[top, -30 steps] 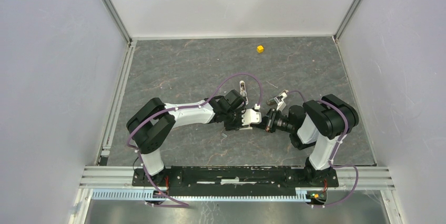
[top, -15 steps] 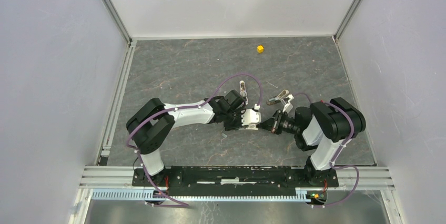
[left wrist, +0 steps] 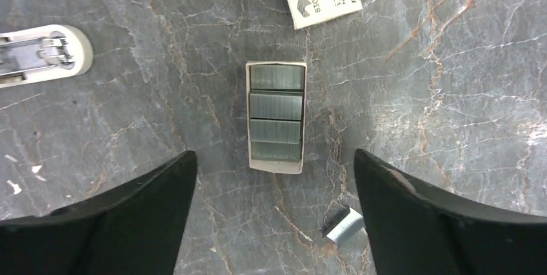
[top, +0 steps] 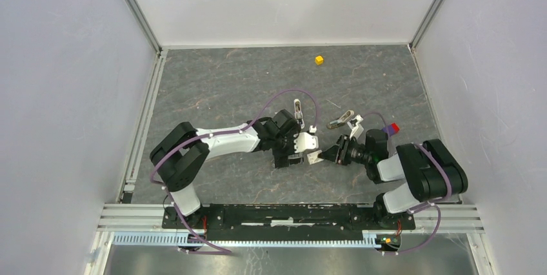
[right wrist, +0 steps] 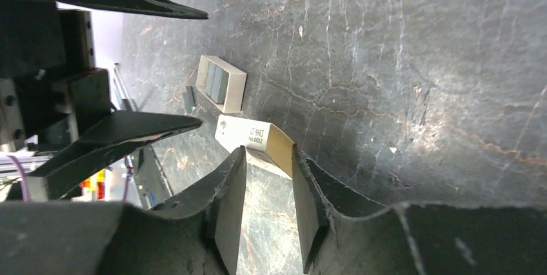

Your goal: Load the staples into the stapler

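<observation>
**Left jaws spread over the staples, right jaws at the empty staple box sleeve**

My left gripper (left wrist: 275, 154) points down at a slant, released. Its jaws stand wide on either side of the staples (left wrist: 275, 117), which lie flat on the table (left wrist: 451, 126), having just let go of them. The stapler (left wrist: 42, 55) lies near them on the far side, untouched. To the right, my right gripper (right wrist: 268, 149) reaches in low and nearly level, jaws flanking the empty staple box sleeve, probably to keep it clear. I cannot tell whether they grasp it.
</observation>
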Action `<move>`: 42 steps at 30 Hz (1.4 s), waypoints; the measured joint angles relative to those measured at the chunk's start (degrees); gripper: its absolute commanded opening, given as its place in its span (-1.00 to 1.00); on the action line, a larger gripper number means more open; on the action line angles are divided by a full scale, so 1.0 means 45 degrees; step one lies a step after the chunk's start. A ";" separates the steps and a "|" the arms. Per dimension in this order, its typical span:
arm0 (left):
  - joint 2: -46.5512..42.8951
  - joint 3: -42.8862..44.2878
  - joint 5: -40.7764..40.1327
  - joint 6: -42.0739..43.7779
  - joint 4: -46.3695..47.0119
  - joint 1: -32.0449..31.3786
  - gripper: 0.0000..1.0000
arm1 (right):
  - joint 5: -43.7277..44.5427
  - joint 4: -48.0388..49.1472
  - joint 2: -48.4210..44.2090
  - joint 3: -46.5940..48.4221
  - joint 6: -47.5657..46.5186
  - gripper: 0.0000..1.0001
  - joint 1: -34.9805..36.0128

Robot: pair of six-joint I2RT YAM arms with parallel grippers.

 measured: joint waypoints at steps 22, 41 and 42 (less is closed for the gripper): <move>-0.8102 -0.2336 -0.2040 -0.4609 0.1647 0.2171 1.00 | 0.4138 -0.8160 -0.5105 0.2059 -0.2589 -0.03 0.1588; -1.7019 -0.4119 -0.9112 -0.8174 -0.1447 0.2161 1.00 | 0.9879 -1.0195 -0.2147 0.6785 -0.4342 -0.12 0.9379; -1.7223 -0.4158 -0.9262 -0.8174 -0.1496 0.2161 1.00 | 1.0146 -1.0365 -0.1802 0.7096 -0.4405 -0.12 0.9787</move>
